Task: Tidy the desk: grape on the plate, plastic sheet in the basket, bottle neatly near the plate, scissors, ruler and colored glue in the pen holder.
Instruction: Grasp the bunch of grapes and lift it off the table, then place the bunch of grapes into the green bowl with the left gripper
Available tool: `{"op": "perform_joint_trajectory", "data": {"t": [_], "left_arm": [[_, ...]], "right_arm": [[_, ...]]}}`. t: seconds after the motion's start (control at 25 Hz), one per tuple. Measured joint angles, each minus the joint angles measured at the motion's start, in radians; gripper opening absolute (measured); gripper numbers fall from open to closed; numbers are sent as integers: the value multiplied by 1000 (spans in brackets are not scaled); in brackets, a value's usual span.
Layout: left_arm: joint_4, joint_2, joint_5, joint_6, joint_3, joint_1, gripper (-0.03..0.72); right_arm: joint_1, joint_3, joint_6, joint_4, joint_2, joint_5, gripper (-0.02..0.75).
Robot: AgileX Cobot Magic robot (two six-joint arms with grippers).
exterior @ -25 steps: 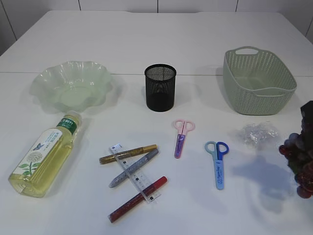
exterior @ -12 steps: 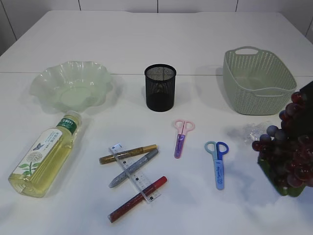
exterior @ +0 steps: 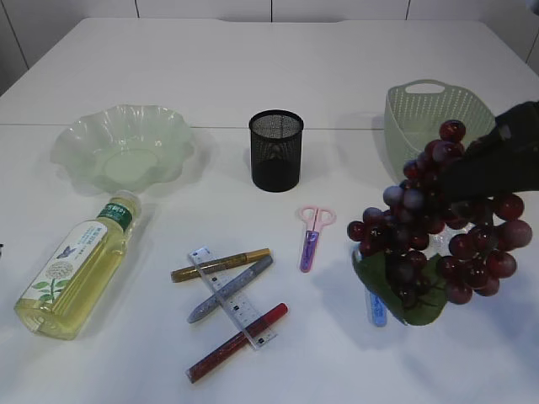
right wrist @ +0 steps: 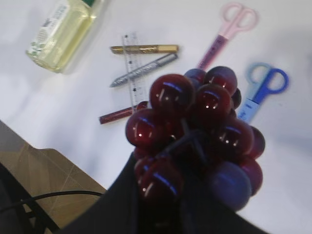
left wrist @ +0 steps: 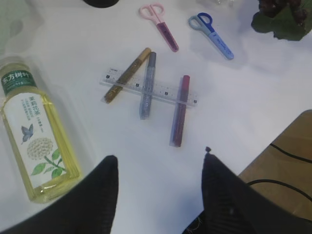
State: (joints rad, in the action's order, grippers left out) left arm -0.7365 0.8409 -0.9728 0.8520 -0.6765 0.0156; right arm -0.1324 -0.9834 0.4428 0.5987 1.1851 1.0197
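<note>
The right end effector [exterior: 497, 160] grips the grapes [exterior: 438, 227] above the blue scissors [exterior: 376, 307]. The left end effector [left wrist: 158, 170] hangs open and empty over the counter [left wrist: 253, 83].

Left gripper [left wrist: 158, 173] hangs over bare table w/ jaws apart. Bottle [left wrist: 34, 131] lies on its side at left. Clear ruler [left wrist: 148, 88] rests across 3 glue pens [left wrist: 147, 85]. Pink scissors [left wrist: 160, 25] & blue scissors [left wrist: 211, 29] up top, grape bunch [left wrist: 282, 17] in the corner.

the white table [exterior: 354, 59] carries a plate [exterior: 125, 147], pen holder [exterior: 275, 150], basket [exterior: 421, 114], bottle [exterior: 74, 265], scissors [exterior: 312, 236], ruler [exterior: 232, 296].
</note>
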Motion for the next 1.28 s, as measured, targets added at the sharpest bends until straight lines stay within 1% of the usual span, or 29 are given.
{"op": "perform_joint_trajectory", "data": {"t": [0.16,0.24,0.36,0.44,0.56,0.64,0.76,0.92,1.04,1.12,1.28], "left_arm": [[-83,66,25,97,0,0,405],[-134,100,31,142,0,0,405],[-235,148,37,224,0,0,419],[-305,186,30,275,-4,0,449],[-371,263,-12,319,-35,2,491],[-396,305,-24,342,-59,13,503],[-424,355,-27,374,-101,67,510],[-458,430,-13,399,-158,189,532],[-465,497,31,405,-192,286,563],[-467,543,65,411,-217,348,569],[-486,617,103,436,-276,437,573]], "right_arm": [[0,0,156,144,0,8,104],[0,0,214,195,0,12,104],[0,0,255,239,0,20,104],[0,0,267,263,0,29,104],[0,0,276,302,0,57,104],[0,0,281,320,0,75,104],[0,-7,281,342,0,110,104],[0,-35,281,351,0,137,104],[0,-58,281,361,0,152,103],[0,-62,281,368,0,158,103],[0,-62,281,368,0,169,103]]}}
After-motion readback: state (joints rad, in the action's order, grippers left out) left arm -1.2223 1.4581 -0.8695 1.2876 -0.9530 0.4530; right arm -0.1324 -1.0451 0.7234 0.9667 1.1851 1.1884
